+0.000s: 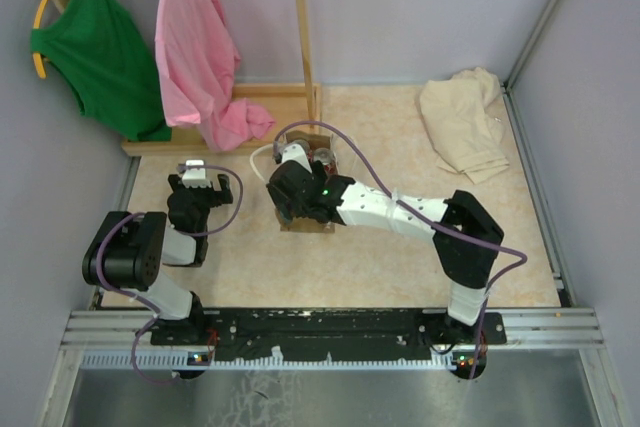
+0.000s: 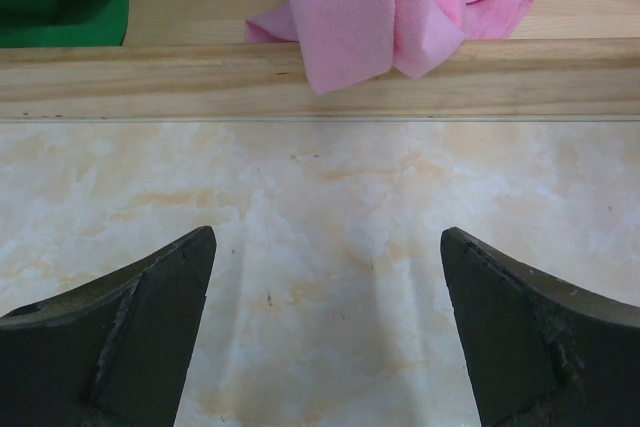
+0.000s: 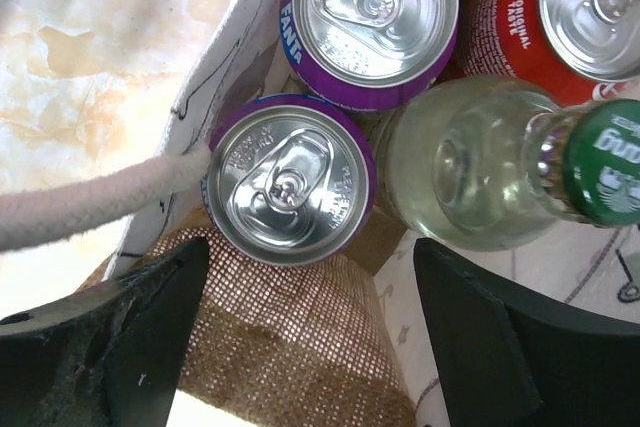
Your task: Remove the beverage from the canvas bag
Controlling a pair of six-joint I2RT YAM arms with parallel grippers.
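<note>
**Purple can (image 3: 290, 187) stands upright just ahead of the open right claw (image 3: 312, 252)**

Your left claw (image 2: 327, 247) is spread wide and holds nothing. It sits low over bare bench (image 2: 320, 177), with the wooden rail (image 2: 150, 77) and the pink cloth (image 2: 390, 7) at its 12 o'clock, well away from the drinks.

The canvas bag (image 3: 290, 347) stands mid-bench, and your right arm reaches over its mouth, so that arm is much the nearer. In the right wrist view, the white handle (image 3: 90, 202) trails off at 9 o'clock. The purple can is at 12 o'clock from the claw, its long axis vertical and its lid facing you. A second purple can (image 3: 370, 12) touches it further along at 12. A glass bottle (image 3: 480, 162) crowds it at 3 o'clock, and a red can (image 3: 580, 17) stands at 1 o'clock.

The right claw is open wide, wider than the can, and touches nothing that I can see. You will probably need a straight descent to straddle the can.
</note>
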